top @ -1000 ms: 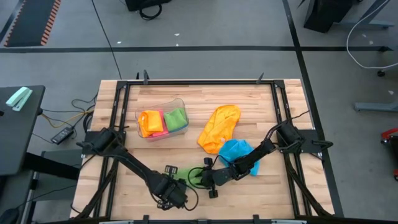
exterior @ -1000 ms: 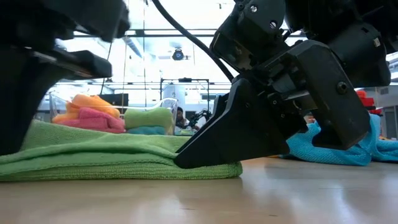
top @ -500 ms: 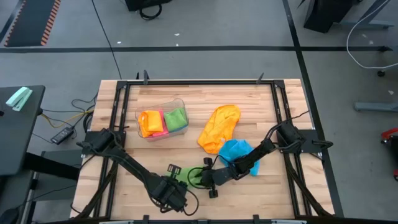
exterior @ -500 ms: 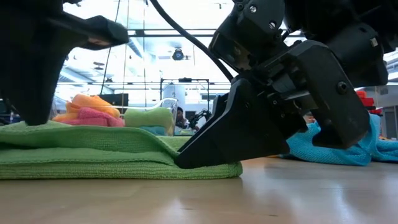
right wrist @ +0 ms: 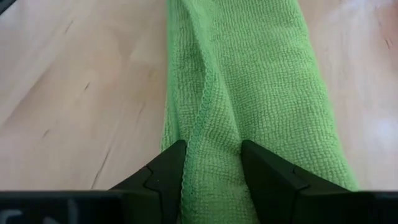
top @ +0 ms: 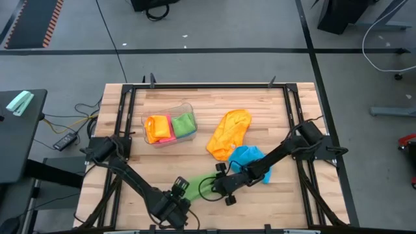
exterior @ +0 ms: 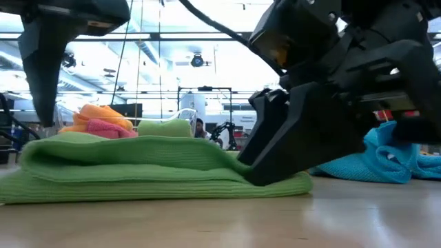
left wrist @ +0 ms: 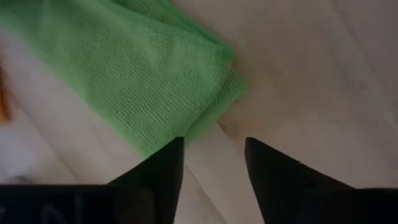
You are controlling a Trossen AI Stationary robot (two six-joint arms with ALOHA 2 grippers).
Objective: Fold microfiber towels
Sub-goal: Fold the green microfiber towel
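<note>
Blue towel partly under right arm.

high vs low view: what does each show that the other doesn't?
High only: the whole table, the orange towel lying loose beside the blue one, the tub seen from above, and which arm is which.
Low only: the green towel's stacked folded layers, and the room behind.
Both: green towel, blue towel, the right gripper on the green towel.
</note>
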